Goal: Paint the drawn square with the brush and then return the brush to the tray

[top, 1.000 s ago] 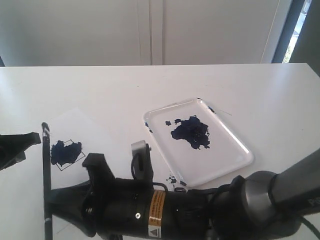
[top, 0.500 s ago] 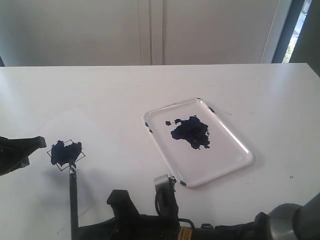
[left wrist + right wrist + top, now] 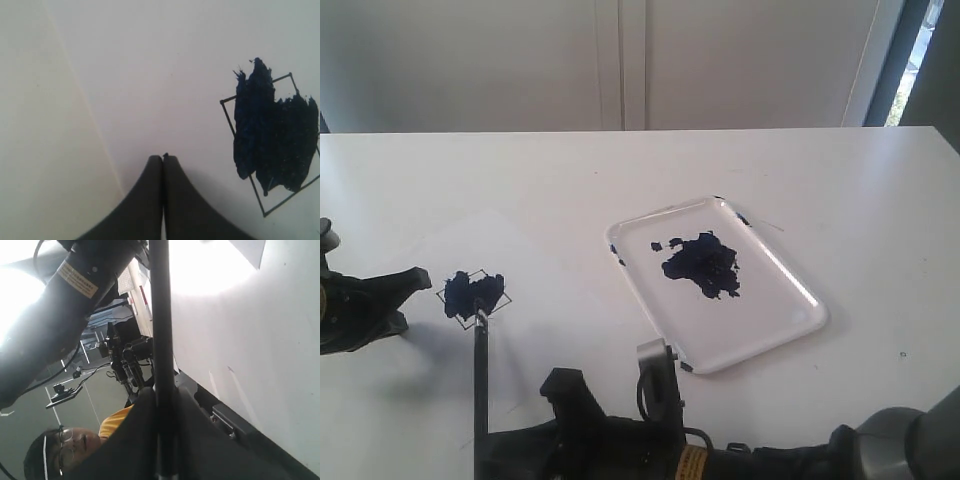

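- The brush (image 3: 480,385) stands nearly upright at the left of the tabletop (image 3: 820,180). Its dark tip is down at the near edge of the drawn square (image 3: 473,296).
- The square is already mostly covered by a blue-black blotch. In the left wrist view, a strip along one side and one corner of the drawn square (image 3: 272,145) are bare white.
- The right gripper (image 3: 162,400) is clamped on the black handle, well up from the bristles, with its fingers closed tight on either side of the stick.
- The left gripper (image 3: 163,160) has its fingers pressed together with nothing between them. It is held up in the air to the left of the square, not pinning the sheet.
- The tray (image 3: 775,300) lies well apart to the right, tilted on the tabletop, with a paint puddle (image 3: 702,265) in its middle.
- To my eye the brush is light and stiff, and its smooth thin handle could twist or slide in a loose grip. The present high hold on the handle looks right, leaving the soft, wet bristles clear.
- The brush is longer than the tray, so it will likely need laying down along or across it gently. Otherwise the wet tip could smear the tabletop.
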Robot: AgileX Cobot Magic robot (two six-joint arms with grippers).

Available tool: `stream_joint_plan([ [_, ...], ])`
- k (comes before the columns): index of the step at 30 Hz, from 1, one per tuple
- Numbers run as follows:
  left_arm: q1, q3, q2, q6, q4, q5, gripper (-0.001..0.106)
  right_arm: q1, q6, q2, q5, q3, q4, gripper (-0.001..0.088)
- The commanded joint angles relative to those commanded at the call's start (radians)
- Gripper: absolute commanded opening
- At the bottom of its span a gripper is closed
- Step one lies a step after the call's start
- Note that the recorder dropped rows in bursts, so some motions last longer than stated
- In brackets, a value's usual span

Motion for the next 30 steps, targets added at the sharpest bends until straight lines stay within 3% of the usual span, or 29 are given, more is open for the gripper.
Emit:
stream_joint_plan([
  [11,0.000,0.000,0.000,0.000,0.000,-0.009,0.000,0.000,0.000,0.081,0.023,-0.117,0.011,0.0000],
  [15,0.000,0.000,0.000,0.000,-0.002,-0.020,0.000,0.000,0.009,0.081,0.097,-0.123,0.015,0.0000],
  [30,0.000,0.000,0.000,0.000,-0.002,-0.020,0.000,0.002,0.032,0.081,0.102,-0.135,-0.019,0.0000],
])
